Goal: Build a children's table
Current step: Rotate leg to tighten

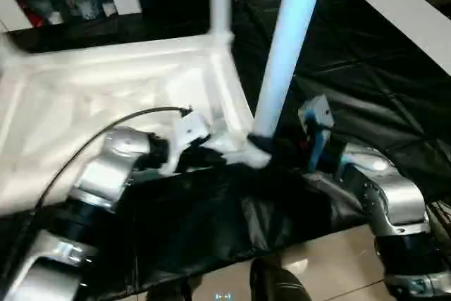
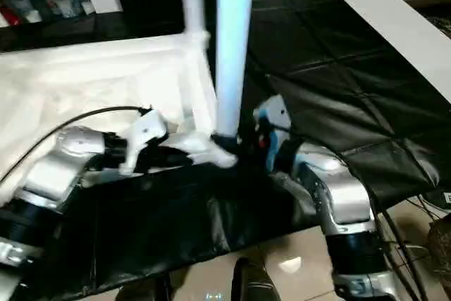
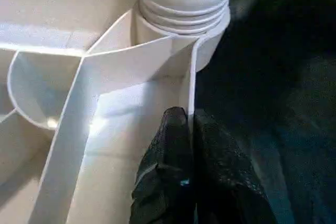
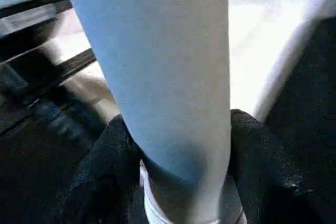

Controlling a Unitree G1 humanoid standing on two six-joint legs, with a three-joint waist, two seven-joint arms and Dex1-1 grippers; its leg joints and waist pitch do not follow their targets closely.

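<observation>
A black quilted cloth [image 1: 366,68] covers the work surface, creased and hanging over its near edge. Below lies pale glossy flooring [image 1: 331,266]. A white board [image 2: 402,26] lies at the far right.

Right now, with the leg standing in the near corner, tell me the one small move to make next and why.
Probably keep turning the leg down into the corner socket. The right tool grips the leg near its base, and thread ridges show above the socket, so it seems not fully seated. The left tool pinches the tabletop's rim, which should steady it.
</observation>
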